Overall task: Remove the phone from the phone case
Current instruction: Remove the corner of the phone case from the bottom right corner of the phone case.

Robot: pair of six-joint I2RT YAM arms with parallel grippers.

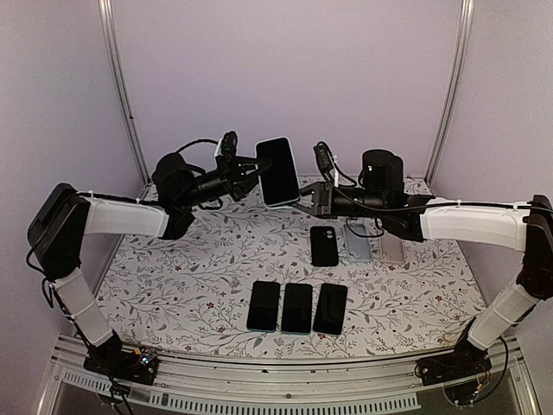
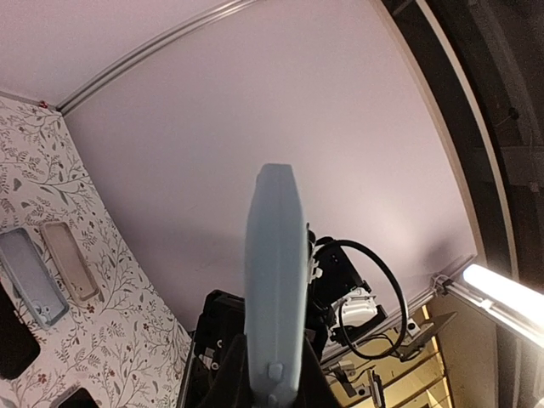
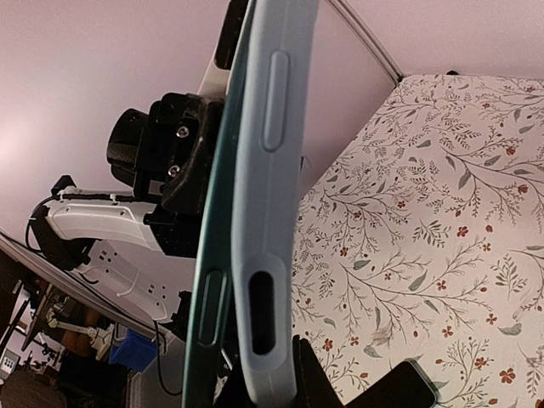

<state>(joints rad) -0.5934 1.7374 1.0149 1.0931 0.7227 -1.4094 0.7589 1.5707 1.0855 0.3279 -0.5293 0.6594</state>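
Blue phone case [image 1: 278,171] aloft, left claw [image 1: 256,164], right claw [image 1: 301,204] clamping it

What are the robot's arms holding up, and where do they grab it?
The cased phone. The left arm pinches its long side edge with shut jaws; the right arm pinches a lower corner.
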